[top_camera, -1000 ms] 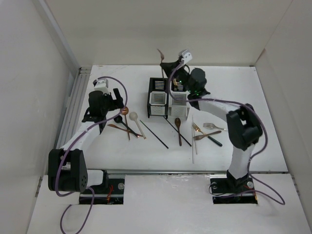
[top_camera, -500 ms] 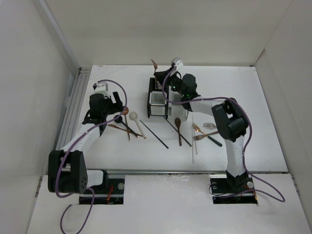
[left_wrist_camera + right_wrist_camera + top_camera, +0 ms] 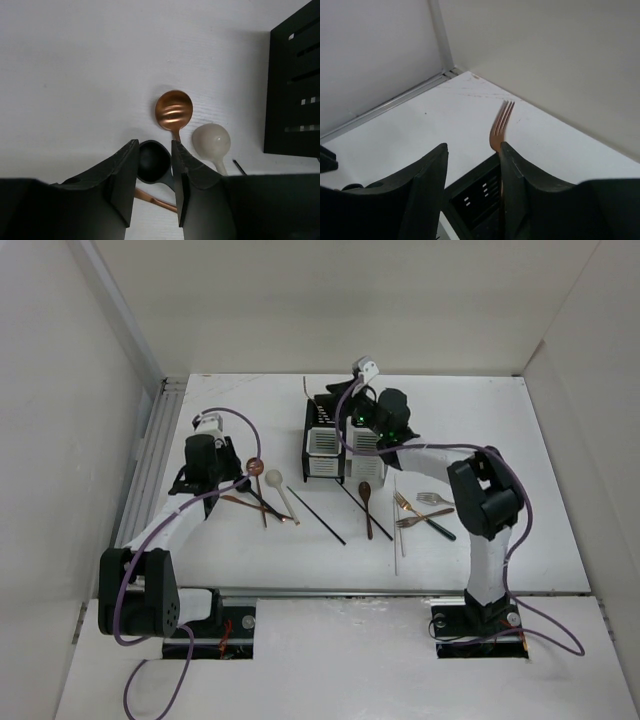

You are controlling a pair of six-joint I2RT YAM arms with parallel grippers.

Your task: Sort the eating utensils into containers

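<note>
My left gripper (image 3: 155, 143) is above the table, part open over the bowl of a black spoon (image 3: 152, 162) that lies flat. Just beyond it lie a copper spoon (image 3: 173, 110) and a cream spoon (image 3: 211, 141). In the top view this gripper (image 3: 236, 480) is left of the containers (image 3: 324, 440). My right gripper (image 3: 472, 146) hangs open over the left container's slotted top (image 3: 480, 195). A copper fork (image 3: 501, 122) stands in a slot, tines up, leaning on my right finger. From above, the fork (image 3: 307, 390) sticks up at the caddy's far left corner.
In front and to the right of the caddies lie a brown wooden spoon (image 3: 366, 495), three forks (image 3: 405, 505), a black chopstick (image 3: 318, 517) and a white chopstick (image 3: 399, 530). A copper handle (image 3: 155, 200) crosses under the black spoon. White walls close in the table on three sides.
My right gripper carried the fork left over the left container and opened, leaving it standing in a slot. My left gripper came down a little and partly closed above the black spoon.
</note>
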